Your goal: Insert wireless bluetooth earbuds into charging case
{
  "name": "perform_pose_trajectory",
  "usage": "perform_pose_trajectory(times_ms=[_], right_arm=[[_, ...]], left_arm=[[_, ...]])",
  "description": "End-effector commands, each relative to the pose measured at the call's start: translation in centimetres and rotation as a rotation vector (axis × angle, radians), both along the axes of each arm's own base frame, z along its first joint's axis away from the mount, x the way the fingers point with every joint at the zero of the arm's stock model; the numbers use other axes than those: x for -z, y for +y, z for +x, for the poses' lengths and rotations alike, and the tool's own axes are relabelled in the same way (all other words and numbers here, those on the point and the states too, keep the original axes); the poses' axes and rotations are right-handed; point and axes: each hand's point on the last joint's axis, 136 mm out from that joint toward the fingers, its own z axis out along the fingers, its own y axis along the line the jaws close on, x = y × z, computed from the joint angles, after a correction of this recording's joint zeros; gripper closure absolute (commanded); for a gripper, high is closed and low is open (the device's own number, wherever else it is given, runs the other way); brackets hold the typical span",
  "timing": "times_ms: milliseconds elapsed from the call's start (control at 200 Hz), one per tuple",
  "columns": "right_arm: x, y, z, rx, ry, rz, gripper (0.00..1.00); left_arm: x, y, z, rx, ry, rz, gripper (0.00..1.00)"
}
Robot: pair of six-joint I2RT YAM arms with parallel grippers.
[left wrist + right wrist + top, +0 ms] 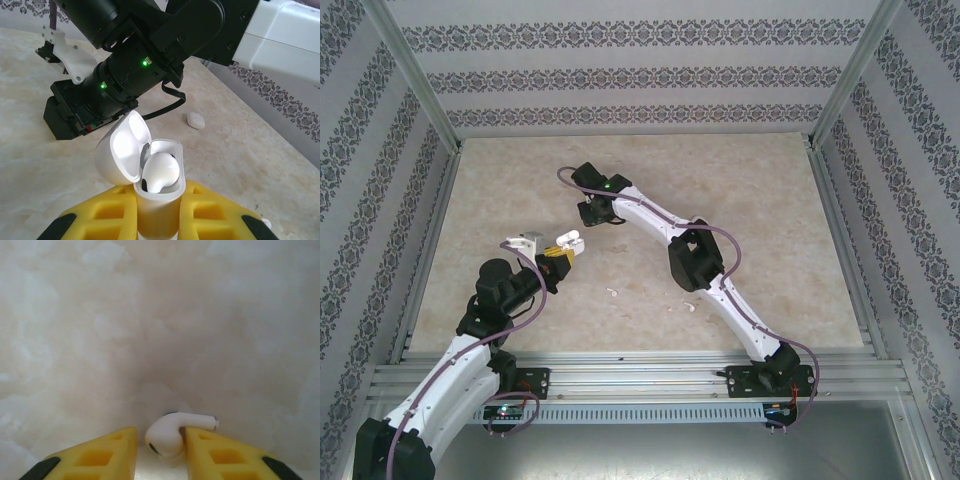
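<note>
The white charging case (159,200) stands upright with my left gripper (160,194) shut on it between the yellow fingers. Its lid (122,150) is flipped open to the left. One white earbud (161,172) sits in the case's near well. In the top view the case (570,240) is at mid-table, at the tip of my left gripper (562,256). My right gripper (590,212) is low over the table just beyond it. A second earbud (170,432) lies between that gripper's (160,432) open fingers, touching the right finger (200,440), with a gap to the left one.
Two small white pieces (612,293) (690,305) lie loose on the marble tabletop (770,220) near the right arm's elbow. Another white piece (195,120) lies on the table behind the case. The right arm's black wrist (80,107) sits close behind the open lid. Patterned walls enclose the table.
</note>
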Motion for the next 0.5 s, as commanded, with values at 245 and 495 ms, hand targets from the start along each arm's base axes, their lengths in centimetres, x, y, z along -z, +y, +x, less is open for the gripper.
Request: perform_pose_trajectory(times_ms=[245, 495], right_arm=[[0.0, -3.7, -0.7, 0.084, 0.050, -0.069, 0.83], [-1.3, -10.1, -4.2, 0.200, 0.094, -0.107, 0.84]], left_arm=[[-1.6, -0.3, 0.0, 0.025, -0.054, -0.033, 0.99], [-2.3, -0.6, -0.1, 0.042, -0.062, -0.026, 0.99]])
